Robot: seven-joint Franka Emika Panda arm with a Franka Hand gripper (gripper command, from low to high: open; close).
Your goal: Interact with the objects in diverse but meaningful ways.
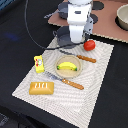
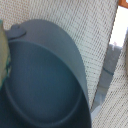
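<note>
- We see the hand (image 1: 75,39) low over the grey-blue pot (image 2: 45,80) at the mat's (image 1: 95,75) far edge.
- It's open.
- Tomato (image 1: 89,45) just beside.

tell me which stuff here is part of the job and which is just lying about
Part of the job:
banana in its bowl
bread loaf
tomato
yellow packet
grey-blue pot under the pincer
cream bowl at the exterior view's right edge

Just lying about:
fork
knife
striped mat
</note>
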